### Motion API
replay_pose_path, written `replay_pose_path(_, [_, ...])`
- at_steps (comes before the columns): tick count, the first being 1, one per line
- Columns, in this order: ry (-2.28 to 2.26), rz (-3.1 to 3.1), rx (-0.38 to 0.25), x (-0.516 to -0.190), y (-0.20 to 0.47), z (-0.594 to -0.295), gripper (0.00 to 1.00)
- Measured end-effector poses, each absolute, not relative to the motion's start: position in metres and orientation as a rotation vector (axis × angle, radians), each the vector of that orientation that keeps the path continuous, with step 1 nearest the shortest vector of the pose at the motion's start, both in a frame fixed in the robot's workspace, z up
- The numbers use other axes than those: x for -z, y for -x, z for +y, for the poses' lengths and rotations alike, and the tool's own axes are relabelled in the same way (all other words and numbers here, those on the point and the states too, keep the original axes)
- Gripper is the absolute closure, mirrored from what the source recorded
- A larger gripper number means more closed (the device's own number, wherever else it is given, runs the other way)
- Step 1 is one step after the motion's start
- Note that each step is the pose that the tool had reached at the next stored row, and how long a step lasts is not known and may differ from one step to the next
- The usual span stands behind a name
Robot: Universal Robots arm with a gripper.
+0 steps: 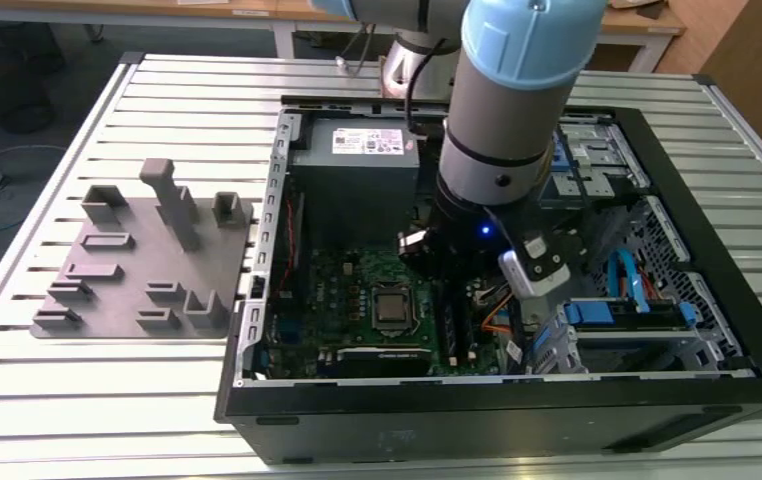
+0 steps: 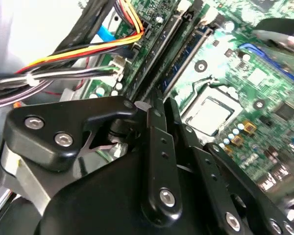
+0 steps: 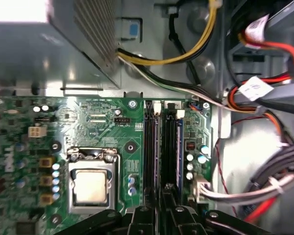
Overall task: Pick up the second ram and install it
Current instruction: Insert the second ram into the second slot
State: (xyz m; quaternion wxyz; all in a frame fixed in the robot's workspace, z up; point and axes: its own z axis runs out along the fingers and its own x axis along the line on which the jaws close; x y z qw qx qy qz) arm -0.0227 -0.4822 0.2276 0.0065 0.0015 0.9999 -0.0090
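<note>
One black metal claw (image 3: 159,208) is sitting with fingers pressed nearly together over the green board's (image 3: 103,122) slots, pinching nothing.

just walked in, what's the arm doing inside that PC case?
The arm has its gripper down inside the open computer case, right over the motherboard's memory slots beside the processor socket. Its fingers sit close together, in line with the slots. A dark memory stick stands in one slot just ahead of the fingertips. On the table at the exterior view's left, the grey fixture block holds no sticks.
</note>
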Motion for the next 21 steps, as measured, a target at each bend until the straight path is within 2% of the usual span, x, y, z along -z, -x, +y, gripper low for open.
replay_pose_path(6, [-0.005,3.128,0.033,-0.250,0.023,-0.478,0.80])
replay_pose_path(8, [-0.005,3.127,0.034,-0.257,0.023,-0.477,0.89])
replay_pose_path(21, [-0.005,3.127,0.034,-0.261,0.023,-0.476,0.89])
